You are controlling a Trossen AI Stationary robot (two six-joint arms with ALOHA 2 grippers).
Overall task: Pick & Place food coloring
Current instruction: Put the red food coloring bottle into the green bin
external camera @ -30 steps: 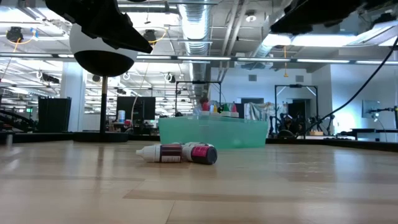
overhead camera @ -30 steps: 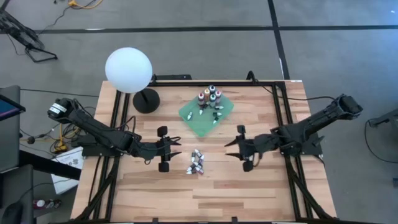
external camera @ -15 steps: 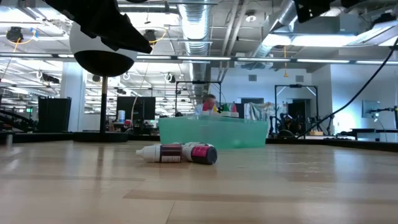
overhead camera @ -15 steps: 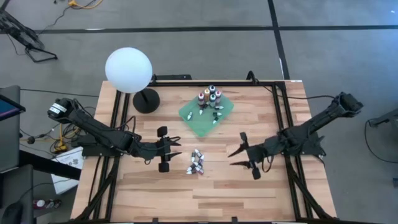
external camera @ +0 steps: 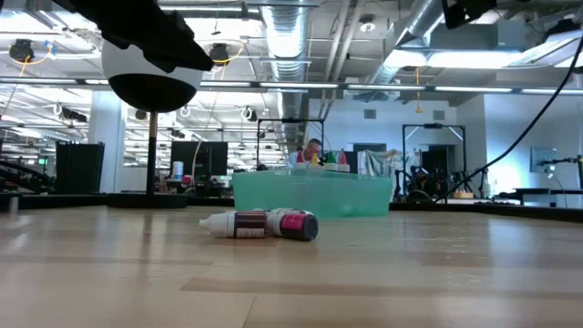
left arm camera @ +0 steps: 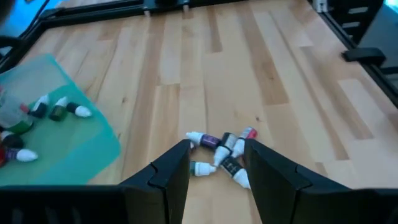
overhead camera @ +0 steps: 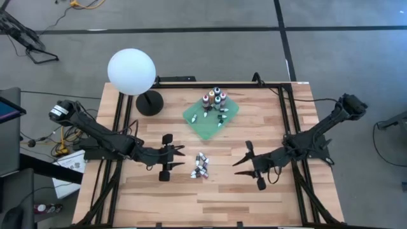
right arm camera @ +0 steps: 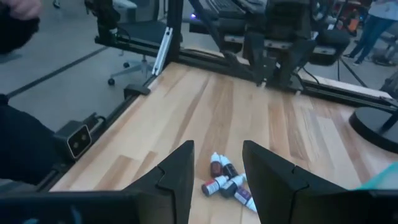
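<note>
Small dropper bottles of food coloring, finger-shaped, in two groups. One loose cluster [overhead camera: 201, 167] lying flat on the bare wood between the two arms: clear plastic bodies with dark and magenta labels, white pointed tips, tumbled against each other at crossed angles [left arm camera: 221, 152] [right arm camera: 227, 182]. Seen level across the table, one with a white nozzle and a dark red body lying on its side, touching another with a bright pink band [external camera: 264, 224]. Second group [overhead camera: 213, 100] standing upright at the far edge of the green square plastic bin, caps in orange, dark and white, with a few more lying flat in the bin just beside them [left arm camera: 59, 111].

Wooden table [overhead camera: 254, 197] of pale butcher-block strips, smooth, with visible grain. Bin rigid and teal-green, set diagonally. White matte globe lamp [overhead camera: 131, 71] on a round black base at the far left corner.

Left gripper [overhead camera: 166, 159] hovering above the wood just left of the loose cluster, dark fingers spread apart, nothing between them [left arm camera: 216, 180]. Right gripper [overhead camera: 253, 166] off to the cluster's right, fingers likewise parted and empty [right arm camera: 217, 180], well clear of the bottles.
</note>
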